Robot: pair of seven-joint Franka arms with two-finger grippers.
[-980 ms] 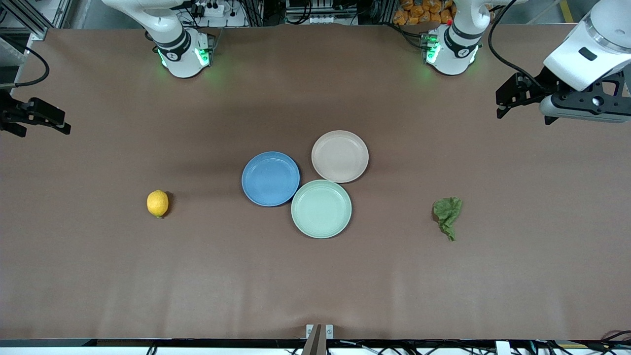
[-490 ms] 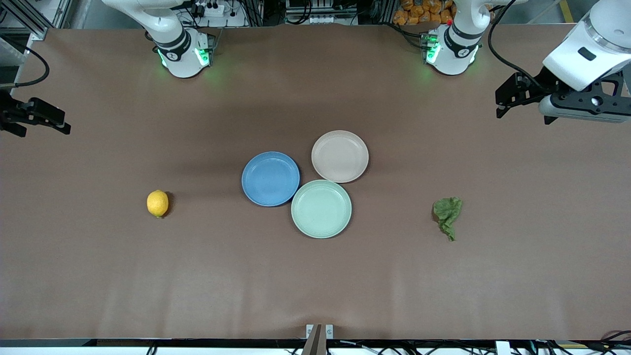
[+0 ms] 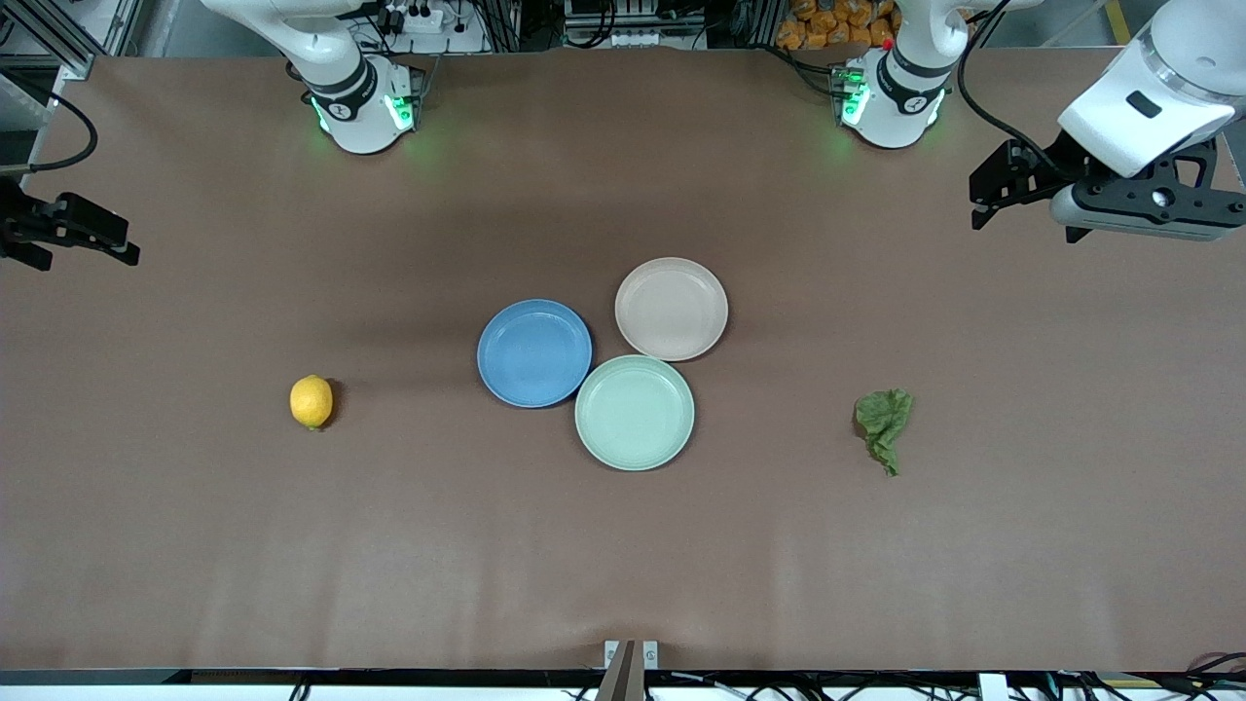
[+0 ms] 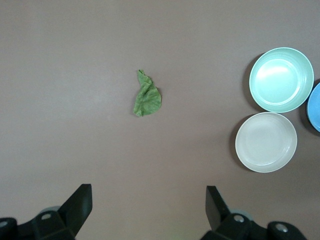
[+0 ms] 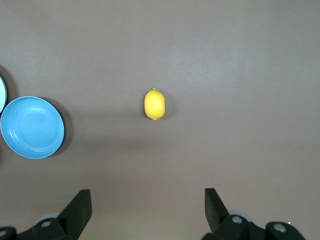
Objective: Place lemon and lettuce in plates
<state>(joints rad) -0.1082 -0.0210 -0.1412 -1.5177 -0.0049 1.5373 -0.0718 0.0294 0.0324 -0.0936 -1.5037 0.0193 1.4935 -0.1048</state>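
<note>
A: Where were the task's things found?

B: The lemon (image 3: 311, 401) lay on the table (image 3: 623, 565) toward the right arm's end; the lettuce (image 3: 884, 424) toward the left arm's, at about seven o'clock from the left end effector (image 3: 985, 193).

A: And the jaws?

B: Both the left and the right end effector (image 3: 117, 245) were spread wide, empty. The blue plate (image 3: 534, 352) and beige plate (image 3: 672, 309) held nothing.

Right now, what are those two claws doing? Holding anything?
Left gripper: open, empty, up over the table at the left arm's end.
Right gripper: open, empty, waiting over the right arm's end.
</note>
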